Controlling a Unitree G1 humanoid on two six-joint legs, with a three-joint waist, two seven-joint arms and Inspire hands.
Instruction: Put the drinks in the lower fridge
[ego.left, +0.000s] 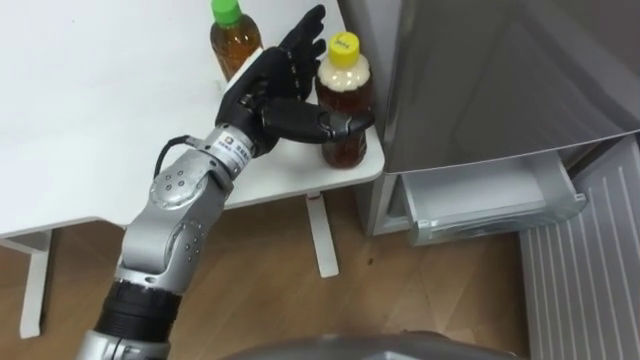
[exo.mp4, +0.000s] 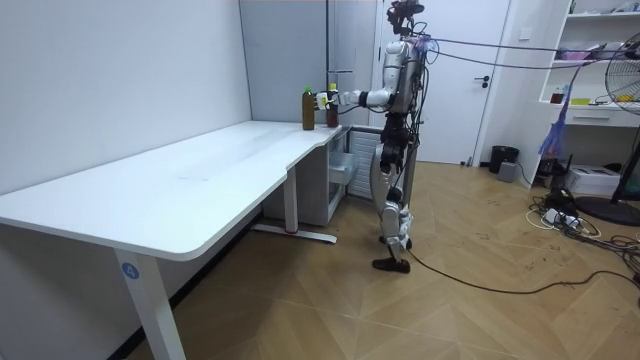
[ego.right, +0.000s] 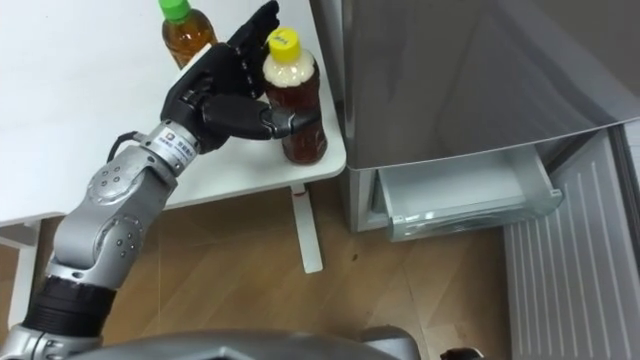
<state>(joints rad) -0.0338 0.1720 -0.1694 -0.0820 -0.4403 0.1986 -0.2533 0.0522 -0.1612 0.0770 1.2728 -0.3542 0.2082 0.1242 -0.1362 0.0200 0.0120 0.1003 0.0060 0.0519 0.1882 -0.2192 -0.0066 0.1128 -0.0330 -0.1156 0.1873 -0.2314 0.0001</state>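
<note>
Your left hand (ego.left: 268, 88), glossy black, flanks the yellow-cap bottle (ego.left: 346, 97) at the white table's (ego.left: 100, 130) rounded corner, fingers straight behind it, thumb lying across its front. Green-cap bottle (ego.left: 233, 42) stands near. Steel fridge's (ego.left: 500, 70) clear plastic drawer (ego.left: 490, 205) is pulled out.

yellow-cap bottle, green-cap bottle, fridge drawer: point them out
yellow-cap bottle (ego.left: 345, 47), left eye view, its cap
green-cap bottle (ego.left: 228, 12), left eye view, its cap
fridge drawer (ego.left: 500, 217), left eye view, its front wall

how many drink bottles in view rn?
2. The yellow-capped tea bottle stands at the white table's corner by the fridge, between the left hand's thumb and fingers. The green-capped tea bottle stands just beyond the hand. More may be hidden inside the fridge.
</note>
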